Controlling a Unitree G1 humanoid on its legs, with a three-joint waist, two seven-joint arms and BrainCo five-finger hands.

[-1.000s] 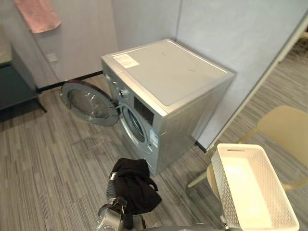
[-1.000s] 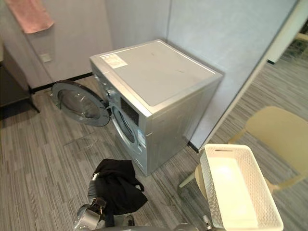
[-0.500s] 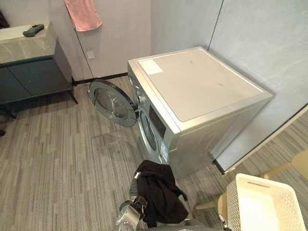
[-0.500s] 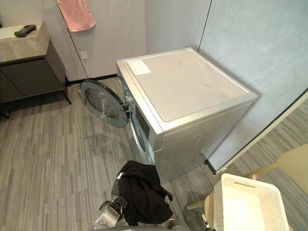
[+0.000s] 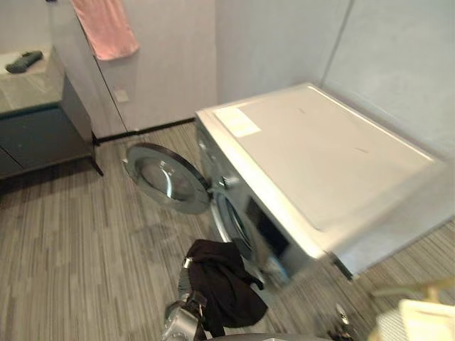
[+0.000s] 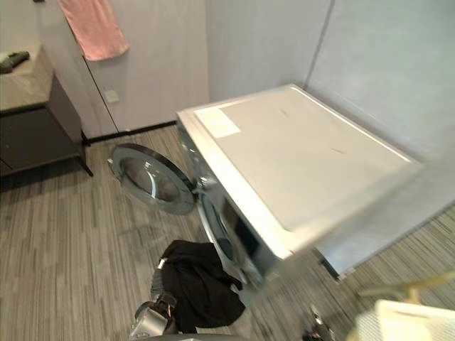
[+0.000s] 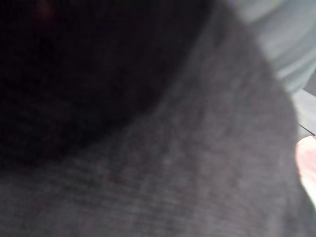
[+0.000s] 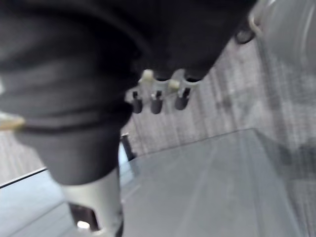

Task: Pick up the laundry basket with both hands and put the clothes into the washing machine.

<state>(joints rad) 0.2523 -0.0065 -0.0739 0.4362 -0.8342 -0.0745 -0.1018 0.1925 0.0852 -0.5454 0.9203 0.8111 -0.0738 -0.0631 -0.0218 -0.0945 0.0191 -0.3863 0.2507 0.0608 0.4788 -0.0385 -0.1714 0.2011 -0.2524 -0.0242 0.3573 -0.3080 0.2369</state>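
A black garment (image 5: 224, 280) hangs bunched over my left hand (image 5: 186, 317) low in the eye views, just in front of the washing machine (image 5: 320, 163). The cloth covers the hand, and dark cloth (image 7: 123, 123) lies right across the left wrist view. The machine's round door (image 5: 167, 177) stands swung open to the left, and the drum opening (image 5: 238, 227) is just beyond the garment. The white laundry basket (image 5: 426, 317) sits at the lower right corner on a pale chair (image 6: 409, 288). My right hand (image 8: 155, 96) hangs over the floor with relaxed fingers, holding nothing.
A dark cabinet (image 5: 35, 121) with a pale top stands at the left, with a dark object (image 5: 21, 62) on it. A pink towel (image 5: 105, 27) hangs on the wall behind. Grey walls close in behind the machine. Striped grey floor (image 5: 78, 241) lies to the left.
The camera has moved: the machine now looks nearer and the basket has slid to the lower right corner. The black garment stays on my left hand by the drum opening.
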